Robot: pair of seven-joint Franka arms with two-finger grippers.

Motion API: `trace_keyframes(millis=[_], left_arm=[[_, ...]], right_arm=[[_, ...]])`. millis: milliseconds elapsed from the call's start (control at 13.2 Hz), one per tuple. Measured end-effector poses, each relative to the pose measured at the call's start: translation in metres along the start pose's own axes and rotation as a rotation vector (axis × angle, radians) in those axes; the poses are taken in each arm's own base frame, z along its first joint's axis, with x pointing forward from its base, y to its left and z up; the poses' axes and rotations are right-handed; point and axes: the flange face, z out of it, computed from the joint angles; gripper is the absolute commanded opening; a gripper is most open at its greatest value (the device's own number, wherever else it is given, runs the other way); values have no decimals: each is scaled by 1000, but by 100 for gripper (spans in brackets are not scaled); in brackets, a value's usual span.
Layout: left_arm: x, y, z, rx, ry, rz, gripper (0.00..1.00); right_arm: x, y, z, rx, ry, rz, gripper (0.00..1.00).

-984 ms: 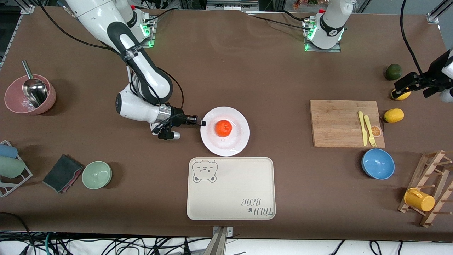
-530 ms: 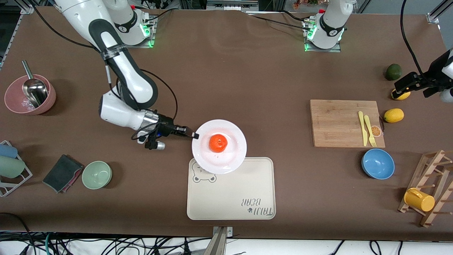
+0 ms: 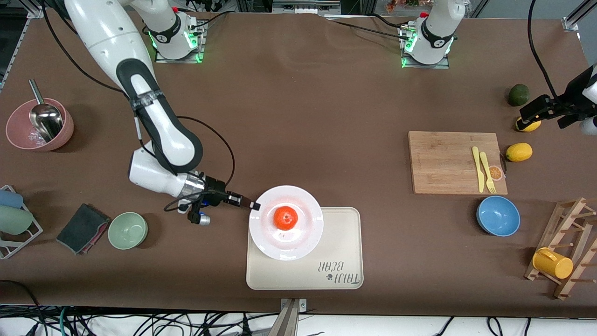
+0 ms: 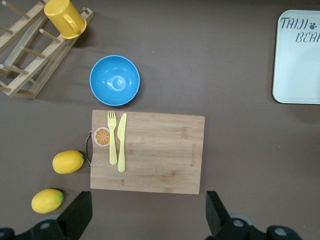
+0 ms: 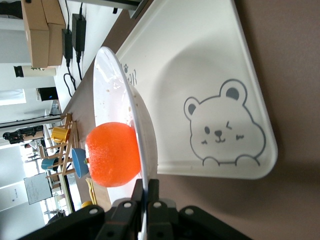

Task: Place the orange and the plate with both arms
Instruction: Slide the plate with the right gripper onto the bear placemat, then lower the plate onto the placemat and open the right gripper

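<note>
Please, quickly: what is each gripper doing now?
Left gripper: open, holding nothing.
Right gripper: closed on the plate rim, orange on it.

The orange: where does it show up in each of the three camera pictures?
Front view: the orange sits mid-plate, low centre of the picture.
Left wrist view: not in it.
Right wrist view: the orange bulges from the plate, low in the picture.
Shared landmark: the cream tray.

Right gripper (image 3: 254,205) clamped tight, forearm stretched out low and level; left gripper (image 3: 531,109) spread wide, arm waiting aloft.
</note>
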Motion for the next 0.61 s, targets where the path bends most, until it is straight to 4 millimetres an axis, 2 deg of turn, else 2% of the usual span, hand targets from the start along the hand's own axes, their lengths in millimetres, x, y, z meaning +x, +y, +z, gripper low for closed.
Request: trace_keyframes(millis=[303,606], left_arm=[[0,0,0,0,0,0,100],[0,0,0,0,0,0,100]], right_arm=[[14,16,28,13,3,10,0],[8,18,61,1,30,-2,0]])
